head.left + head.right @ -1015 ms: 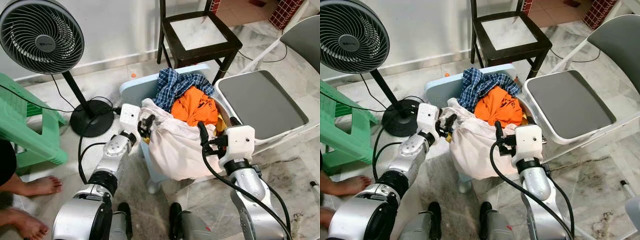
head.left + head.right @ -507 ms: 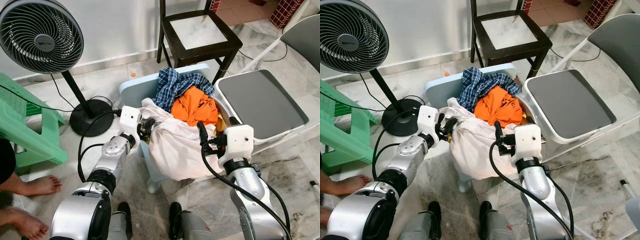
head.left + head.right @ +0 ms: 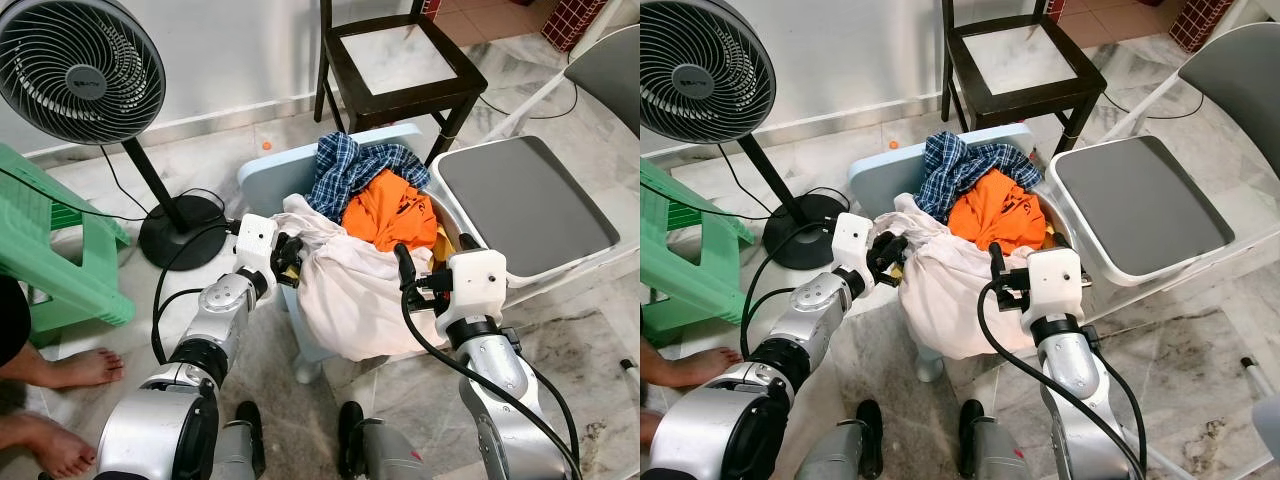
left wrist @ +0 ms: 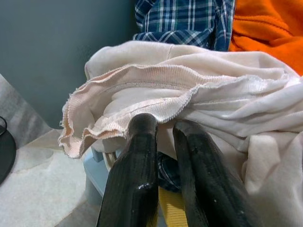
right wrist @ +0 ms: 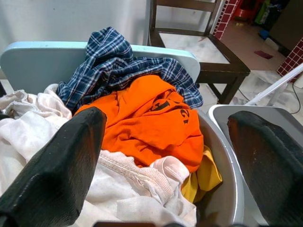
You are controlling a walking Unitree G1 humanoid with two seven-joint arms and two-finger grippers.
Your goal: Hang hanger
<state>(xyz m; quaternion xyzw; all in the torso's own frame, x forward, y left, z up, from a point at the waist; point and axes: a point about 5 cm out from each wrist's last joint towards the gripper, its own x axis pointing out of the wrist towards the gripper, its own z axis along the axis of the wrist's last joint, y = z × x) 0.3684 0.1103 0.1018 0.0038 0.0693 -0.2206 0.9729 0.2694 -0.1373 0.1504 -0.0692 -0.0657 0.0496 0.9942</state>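
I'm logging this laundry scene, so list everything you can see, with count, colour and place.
basin: one, grey, on a pale blue stool.
cream garment: one, draped over the basin's near rim.
orange shirt: one, in the basin.
plaid shirt: one, blue, at the far side.
yellow cloth: one, under the orange shirt.
fan: one, black, far left.
green stool: one, left.
dark chair: one, behind.
grey seat: one, right.
person's feet: two, bare, near left.
left hand: fingers nearly together at the cream garment's hem.
right hand: open, by the basin.
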